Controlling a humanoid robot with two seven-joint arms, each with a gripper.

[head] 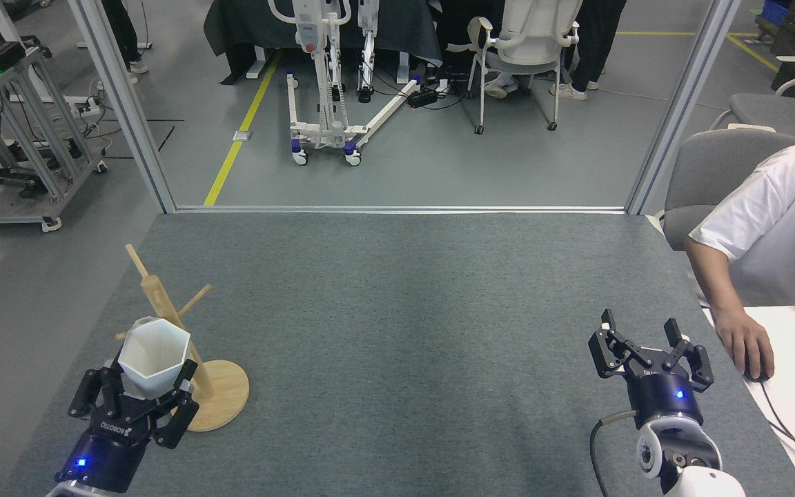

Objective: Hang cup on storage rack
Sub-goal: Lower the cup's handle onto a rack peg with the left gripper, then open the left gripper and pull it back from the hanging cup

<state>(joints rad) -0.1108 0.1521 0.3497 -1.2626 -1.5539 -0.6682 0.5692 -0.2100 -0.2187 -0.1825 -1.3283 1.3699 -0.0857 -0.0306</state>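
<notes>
the matte white faceted cup with its hexagonal rim (154, 357) sits low at the near left of the table, mouth tipped up toward the camera and narrow base down between the black fingers of the left gripper (136, 400). those fingers are open around the lower body of the cup, one on each side, which leaves the rim and upper walls free (a sensible position, i judge, since the handle has to reach a peg unobstructed). the handle itself cannot be made out from here; it is probably turned away toward the rack.

just behind and to the right of the cup stands the light bamboo-coloured wooden storage rack (221, 400), a round disc base with one upright post leaning across the view and thin dowel pegs angling outward. the cup overlaps the post, and a short peg tip shows at its left edge, so it is right against the rack; whether the handle is already over a peg cannot be told. the gripper this close suggests the hanging step is under way, not finished.

across the grey felt-covered table (397, 310), well apart, the right gripper (649, 348) hovers with its fingers spread wide and nothing in them, out of the way. beyond it a person's hand (748, 348) rests on a mouse at a white desk.
</notes>
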